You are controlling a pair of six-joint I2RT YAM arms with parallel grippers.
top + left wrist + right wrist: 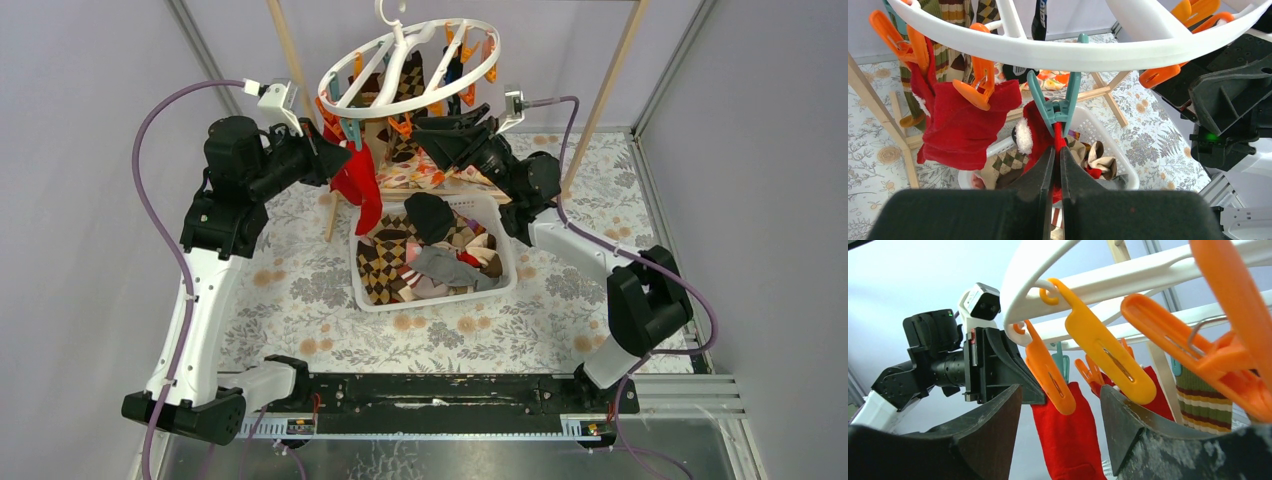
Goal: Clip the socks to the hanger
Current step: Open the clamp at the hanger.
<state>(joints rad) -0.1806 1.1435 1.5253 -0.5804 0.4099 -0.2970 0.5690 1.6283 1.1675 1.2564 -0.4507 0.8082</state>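
Red cloth is what my left gripper [1057, 152] has: the jaws are pressed shut on the red sock [1040, 125], with only a sliver of fabric showing between the fingertips. Right above those fingertips the teal clip [1058, 107] bites the same sock, and over the clip runs the white ring of the hanger [1088, 50]. Up and to the left of this gripper a second red sock [963, 132] hangs from the ring. Below and beyond my fingers sits the basket [1098, 125], with more socks [1098, 160] heaped in it.

My right gripper [1060, 405] is fairly wide and holds nothing. An orange clip [1048, 372] dangles from the hanger into the gap between its fingers; I cannot tell whether it touches either one.
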